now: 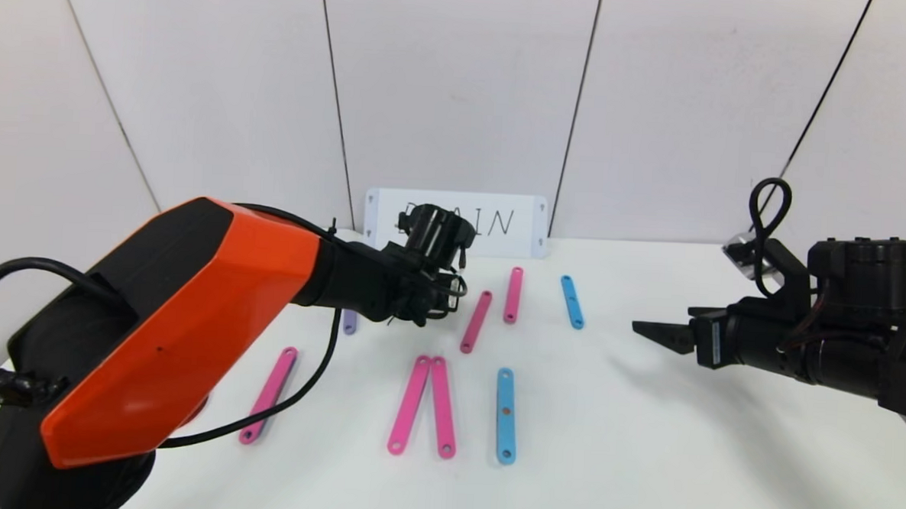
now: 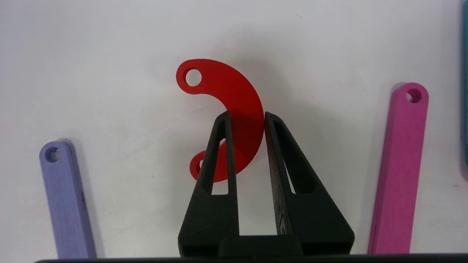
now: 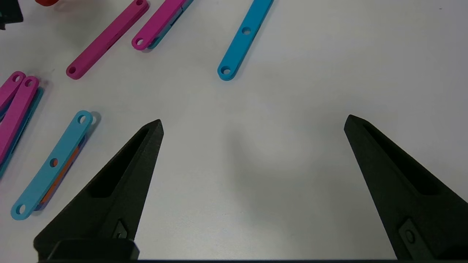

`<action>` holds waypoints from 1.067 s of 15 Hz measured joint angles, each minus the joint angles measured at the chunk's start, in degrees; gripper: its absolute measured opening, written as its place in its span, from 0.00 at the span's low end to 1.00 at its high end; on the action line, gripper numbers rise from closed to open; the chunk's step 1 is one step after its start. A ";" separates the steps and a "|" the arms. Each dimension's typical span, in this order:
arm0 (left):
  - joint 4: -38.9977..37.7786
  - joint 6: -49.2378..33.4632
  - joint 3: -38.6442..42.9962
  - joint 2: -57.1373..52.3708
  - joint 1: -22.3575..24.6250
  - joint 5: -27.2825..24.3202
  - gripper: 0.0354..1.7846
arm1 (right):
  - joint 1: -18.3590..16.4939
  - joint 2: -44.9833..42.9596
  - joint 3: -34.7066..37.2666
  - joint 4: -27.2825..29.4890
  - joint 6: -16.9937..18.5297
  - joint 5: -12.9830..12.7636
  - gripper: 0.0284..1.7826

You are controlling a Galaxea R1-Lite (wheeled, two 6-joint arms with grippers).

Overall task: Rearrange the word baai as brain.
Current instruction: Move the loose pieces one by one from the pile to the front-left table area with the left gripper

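The word's pieces lie spread over the white table (image 1: 643, 446). A red half-ring curve (image 2: 234, 87) sits between my left gripper's (image 2: 246, 114) fingers, which are shut on its middle, at the back of the table beside a purple strip (image 2: 65, 204) and a pink strip (image 2: 400, 171). In the head view the left gripper (image 1: 430, 288) hides the red curve. Pink strips (image 1: 423, 406) form a narrow pair at the centre, with a blue strip (image 1: 505, 415) beside them. My right gripper (image 3: 254, 122) hangs open over bare table at the right, holding nothing.
A white card with handwritten "BRAIN" (image 1: 512, 223) stands against the back wall, partly hidden by the left wrist. More strips lie at the back: two pink (image 1: 477, 321) and one blue (image 1: 572, 301). Another pink strip (image 1: 269, 394) lies near the left arm.
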 joint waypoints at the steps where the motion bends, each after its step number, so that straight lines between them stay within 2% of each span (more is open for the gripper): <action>1: -0.02 0.38 1.68 -1.50 0.00 -0.04 0.15 | 0.05 0.00 0.00 0.00 0.00 0.00 0.97; 6: 2.99 1.95 10.44 -9.07 0.34 -0.37 0.15 | 0.16 0.15 0.07 0.00 0.00 -0.05 0.97; 13: 19.55 0.90 21.25 -19.58 0.56 -3.67 0.15 | 0.18 0.28 0.00 0.00 0.09 -0.06 0.97; 16: 19.68 -0.77 26.82 -22.88 0.85 -4.44 0.15 | 0.18 0.30 0.05 0.00 0.07 -0.09 0.97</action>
